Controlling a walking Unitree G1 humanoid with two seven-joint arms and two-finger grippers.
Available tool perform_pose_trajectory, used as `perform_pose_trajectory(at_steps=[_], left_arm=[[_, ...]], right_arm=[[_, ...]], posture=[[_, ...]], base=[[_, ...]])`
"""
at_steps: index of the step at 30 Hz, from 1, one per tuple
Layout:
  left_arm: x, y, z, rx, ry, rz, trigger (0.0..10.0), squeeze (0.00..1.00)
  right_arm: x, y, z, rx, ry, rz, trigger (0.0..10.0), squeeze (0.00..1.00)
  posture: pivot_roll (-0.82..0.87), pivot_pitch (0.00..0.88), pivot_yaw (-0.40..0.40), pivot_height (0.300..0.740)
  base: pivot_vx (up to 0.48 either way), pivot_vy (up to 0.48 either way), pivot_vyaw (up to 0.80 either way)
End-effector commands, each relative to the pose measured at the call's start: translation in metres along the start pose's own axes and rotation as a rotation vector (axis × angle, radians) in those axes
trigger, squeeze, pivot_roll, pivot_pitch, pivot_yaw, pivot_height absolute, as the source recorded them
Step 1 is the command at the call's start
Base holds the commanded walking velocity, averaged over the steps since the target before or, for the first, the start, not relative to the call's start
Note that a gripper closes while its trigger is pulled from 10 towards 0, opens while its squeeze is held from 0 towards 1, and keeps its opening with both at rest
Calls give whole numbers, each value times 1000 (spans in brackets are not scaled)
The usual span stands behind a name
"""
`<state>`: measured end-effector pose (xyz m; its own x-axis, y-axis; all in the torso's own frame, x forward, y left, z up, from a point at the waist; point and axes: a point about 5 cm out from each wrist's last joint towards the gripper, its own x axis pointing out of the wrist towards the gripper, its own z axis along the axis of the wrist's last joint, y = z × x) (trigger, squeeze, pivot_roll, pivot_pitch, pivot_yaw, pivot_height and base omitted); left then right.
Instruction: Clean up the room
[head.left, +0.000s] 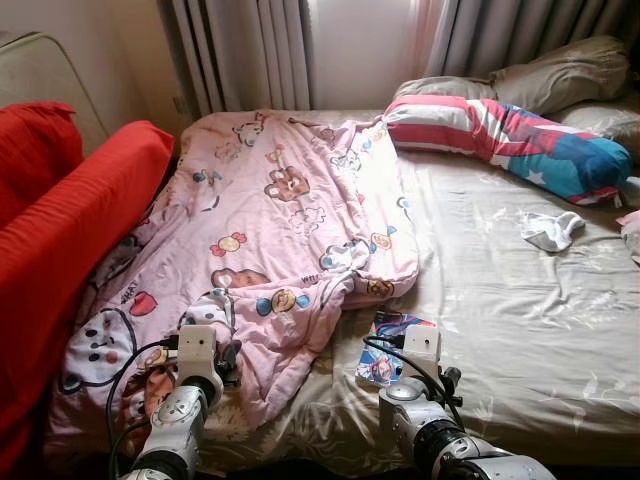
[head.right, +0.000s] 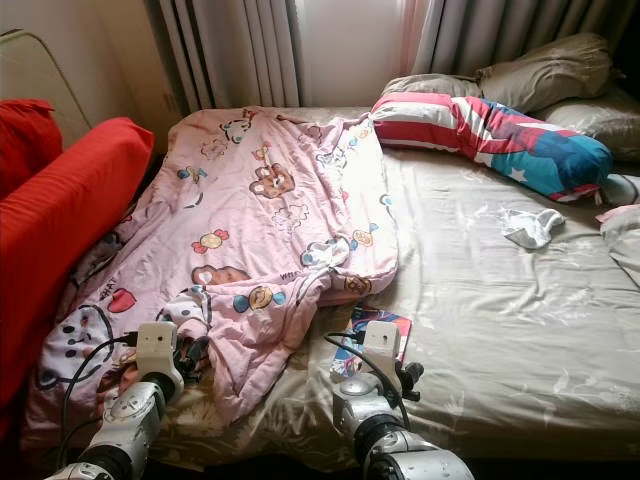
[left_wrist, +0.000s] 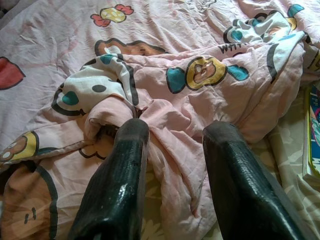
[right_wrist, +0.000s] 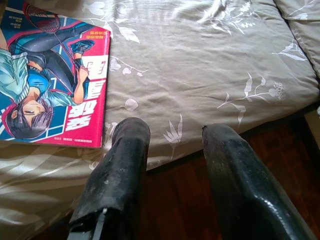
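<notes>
Bedding is the main mess: a pink cartoon-print quilt (head.left: 270, 230) lies crumpled over the left half of the bed (head.left: 520, 330), its bunched near edge directly ahead of the left gripper (left_wrist: 172, 135). That gripper's two black fingers (left_wrist: 122, 170) stand wide apart and hold nothing, their tips just short of the rumpled folds. Just to the right of the quilt's edge lies a comic book (right_wrist: 52, 75), face up on the tan floral sheet. The right gripper (right_wrist: 172, 132) hovers at the bed's near edge, fingers spread and empty, with the book just beyond and to the left of its tips. Farther off, beyond the right gripper, a white sock (head.left: 552, 230) lies on the sheet, and a striped and starred pillow (head.left: 510, 140) rests near the headboard end. A red cushion (head.left: 70, 220) borders the quilt, left of the left gripper.
</notes>
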<state>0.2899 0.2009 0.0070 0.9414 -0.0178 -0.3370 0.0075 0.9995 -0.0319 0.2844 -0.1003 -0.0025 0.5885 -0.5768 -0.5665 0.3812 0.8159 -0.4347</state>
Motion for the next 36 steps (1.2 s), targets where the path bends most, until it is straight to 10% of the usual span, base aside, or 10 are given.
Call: perform_pose_trajectory(at_steps=[1, 36], left_arm=[[0, 2, -2, -3, 16, 4, 10000, 0], [0, 2, -2, -3, 16, 4, 10000, 0]], right_arm=[[-152, 109, 5, 10, 9, 464, 10000, 0], [-152, 109, 5, 10, 9, 464, 10000, 0]], posture=[[-20, 6, 16, 690], [-20, 6, 16, 690]], base=[[0, 0, 0], [0, 0, 0]])
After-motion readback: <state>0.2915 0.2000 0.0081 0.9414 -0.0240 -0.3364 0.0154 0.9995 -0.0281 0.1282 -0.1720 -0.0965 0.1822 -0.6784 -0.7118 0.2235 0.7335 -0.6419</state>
